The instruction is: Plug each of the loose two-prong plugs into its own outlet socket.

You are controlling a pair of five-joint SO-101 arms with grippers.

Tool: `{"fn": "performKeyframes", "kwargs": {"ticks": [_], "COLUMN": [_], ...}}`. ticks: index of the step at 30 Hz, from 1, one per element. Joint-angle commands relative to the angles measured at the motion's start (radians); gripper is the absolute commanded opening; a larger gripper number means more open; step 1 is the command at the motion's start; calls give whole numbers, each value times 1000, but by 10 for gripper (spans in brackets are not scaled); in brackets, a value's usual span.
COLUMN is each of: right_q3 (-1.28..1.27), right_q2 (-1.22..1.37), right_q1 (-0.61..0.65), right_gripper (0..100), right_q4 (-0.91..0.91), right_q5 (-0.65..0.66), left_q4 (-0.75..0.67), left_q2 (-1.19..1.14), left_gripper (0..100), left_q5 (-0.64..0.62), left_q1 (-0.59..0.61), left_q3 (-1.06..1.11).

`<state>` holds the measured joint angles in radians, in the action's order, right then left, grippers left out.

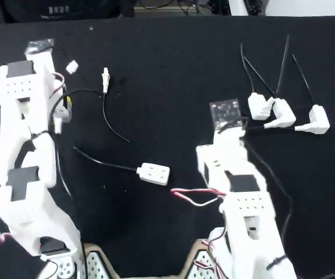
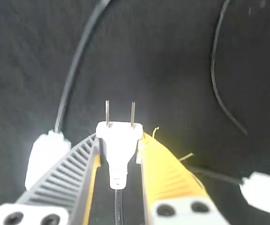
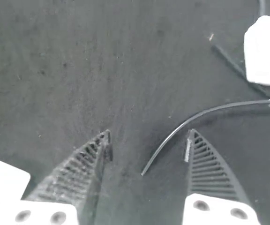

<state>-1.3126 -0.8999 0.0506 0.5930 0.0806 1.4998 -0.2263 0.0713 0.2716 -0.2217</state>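
Black cloth table (image 1: 173, 70) all over, with dim room clutter along its far edge. The left gripper (image 2: 118, 157) is clamped on a white two-prong plug (image 2: 119, 140). Its two metal prongs stick straight out past the fingertips and a black cord trails back between the jaws. It sits well left of the white outlet socket (image 1: 154, 173). The right gripper (image 3: 146, 145) is spread wide over bare cloth, right of that socket, with a black cable end (image 3: 172, 133) between its tips.
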Motion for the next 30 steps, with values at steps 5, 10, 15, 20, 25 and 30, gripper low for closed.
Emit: {"fn": "performKeyframes", "kwargs": {"ticks": [5, 10, 15, 20, 25, 30], "right_q3": [142, 122, 27, -70, -88, -84], "right_q2": [-312, -510, -645, -711, -716, -714], "right_q1": [-133, -330, -474, -477, -476, -385], "right_gripper": [240, 240, 240, 240, 240, 243], "right_q4": [354, 485, 526, 520, 519, 520], "right_q5": [63, 100, 101, 120, 121, 157], "left_q4": [-5, -123, -296, -400, -425, -414], "left_q2": [410, 563, 568, 569, 580, 582], "left_gripper": [30, 34, 73, 91, 126, 167], "left_q5": [-78, -98, -17, -9, -9, -55], "left_q1": [-182, -424, -662, -846, -906, -829], "left_q3": [277, 438, 608, 653, 653, 624]}}
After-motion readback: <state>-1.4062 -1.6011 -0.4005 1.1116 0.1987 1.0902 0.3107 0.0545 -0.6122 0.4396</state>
